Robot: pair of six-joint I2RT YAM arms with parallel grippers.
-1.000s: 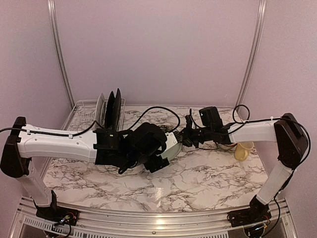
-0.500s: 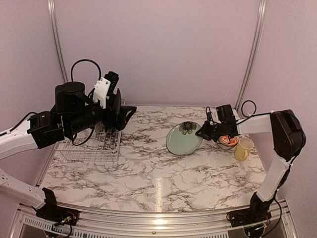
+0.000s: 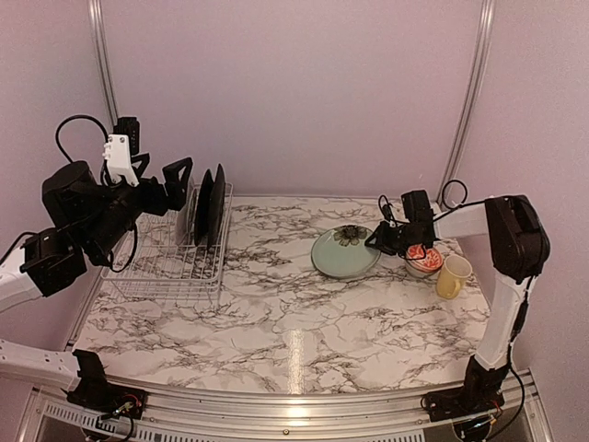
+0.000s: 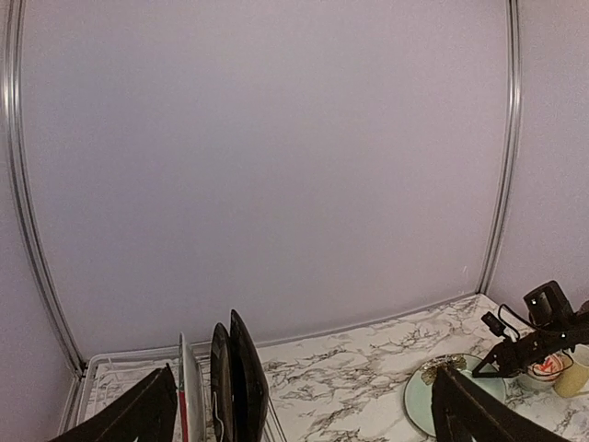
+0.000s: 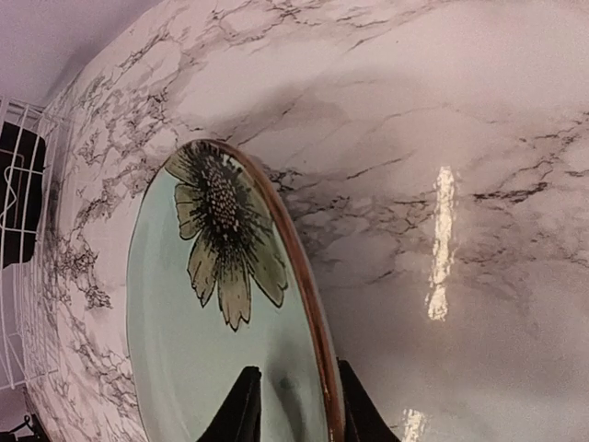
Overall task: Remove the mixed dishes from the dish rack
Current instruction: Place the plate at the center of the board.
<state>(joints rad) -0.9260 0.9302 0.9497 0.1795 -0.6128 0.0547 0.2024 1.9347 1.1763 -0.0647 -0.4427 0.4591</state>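
Marble top (image 3: pixel 304 322); upright plates (image 3: pixel 210 204) in dish rack (image 3: pixel 161 276); left hand (image 4: pixel 299 419) agape, right hand (image 5: pixel 296 410) slack astride green plate (image 5: pixel 212 331).

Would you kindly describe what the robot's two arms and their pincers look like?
Both arms have white tubular links and bulky black joints. The left arm carries a white bracket near its wrist and a looping black cable. The right arm trails a thin black wire. The left pincer and right pincer have black, tapering fingers. No markings are legible.
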